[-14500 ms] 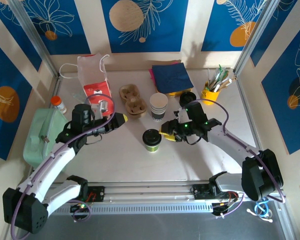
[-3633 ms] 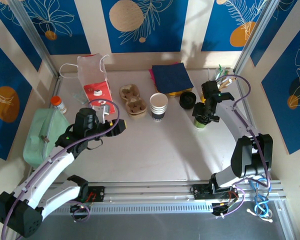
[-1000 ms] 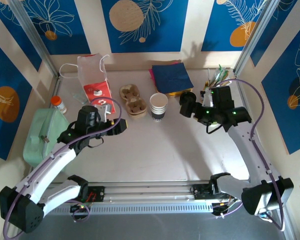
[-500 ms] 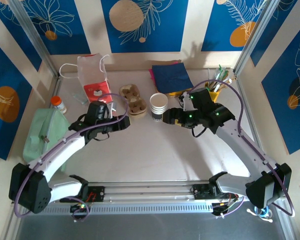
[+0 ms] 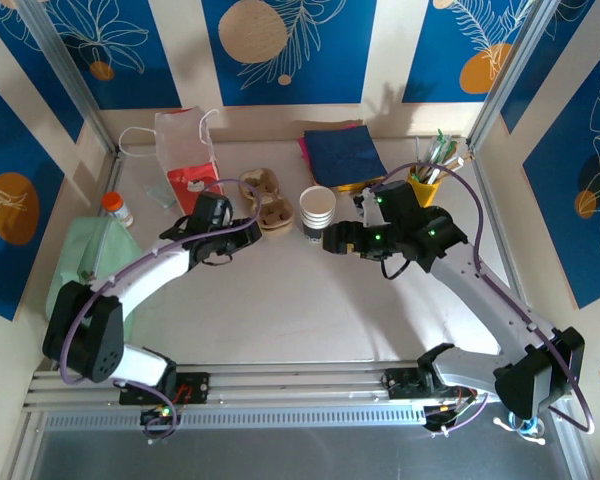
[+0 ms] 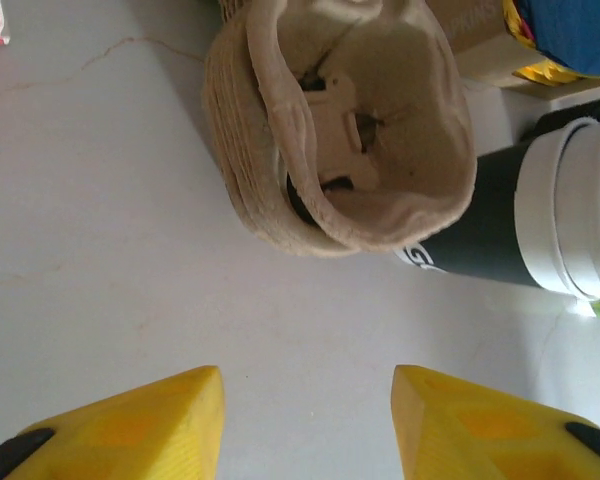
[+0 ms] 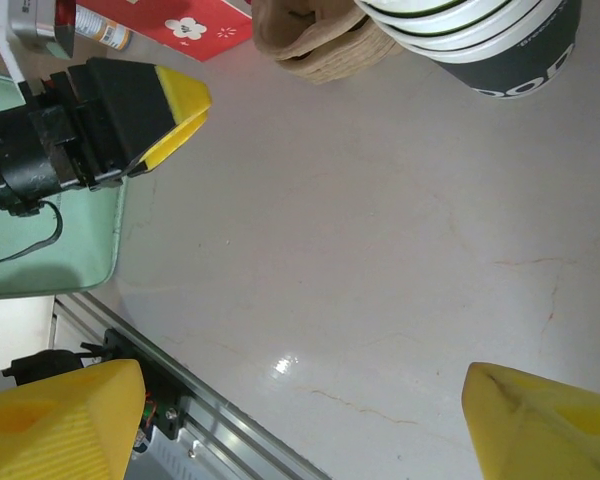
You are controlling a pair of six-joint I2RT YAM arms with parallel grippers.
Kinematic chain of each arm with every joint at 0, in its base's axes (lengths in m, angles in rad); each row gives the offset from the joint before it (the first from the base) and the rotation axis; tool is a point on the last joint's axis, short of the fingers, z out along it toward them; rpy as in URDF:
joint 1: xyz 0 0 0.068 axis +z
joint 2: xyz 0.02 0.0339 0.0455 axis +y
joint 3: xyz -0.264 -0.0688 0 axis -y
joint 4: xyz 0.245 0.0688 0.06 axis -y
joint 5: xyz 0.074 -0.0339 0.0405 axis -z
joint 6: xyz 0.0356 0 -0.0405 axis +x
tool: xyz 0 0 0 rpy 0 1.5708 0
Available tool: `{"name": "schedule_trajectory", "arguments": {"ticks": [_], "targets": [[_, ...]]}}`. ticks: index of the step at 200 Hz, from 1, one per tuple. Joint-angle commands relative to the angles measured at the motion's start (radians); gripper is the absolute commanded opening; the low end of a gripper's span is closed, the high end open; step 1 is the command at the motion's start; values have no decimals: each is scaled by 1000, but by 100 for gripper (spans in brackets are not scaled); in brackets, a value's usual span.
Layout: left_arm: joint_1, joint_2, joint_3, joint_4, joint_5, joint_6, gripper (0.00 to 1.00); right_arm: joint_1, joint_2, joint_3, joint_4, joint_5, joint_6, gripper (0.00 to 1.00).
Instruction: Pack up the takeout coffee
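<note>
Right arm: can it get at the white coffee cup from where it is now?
Probably yes. The right end effector sits close to the white cup, open and empty, with bare table between them. The pulp carrier stands close on the cup's other side, so a finger may nudge it.

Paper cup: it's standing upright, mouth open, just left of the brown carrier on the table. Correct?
Not quite. The paper cup is upright with its mouth open, but it stands just right of the brown carrier, not left of it. The top view shows this.
</note>
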Motion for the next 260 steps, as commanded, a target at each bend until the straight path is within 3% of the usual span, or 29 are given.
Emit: {"name": "schedule_trajectory", "arguments": {"ticks": [1,21,78,260], "targets": [[12,47,50,54,-29,-28,46,2,-30,-10,-29,15,-9,83],[14,87,69,78,-31,-43,45,1,-38,-14,-36,18,-9,83],[24,171,115,114,-56,-82,30,1,-43,-22,-37,20,-6,83],[38,248,116,236,-5,-171,29,-11,-1,-20,-32,19,1,83]]}}
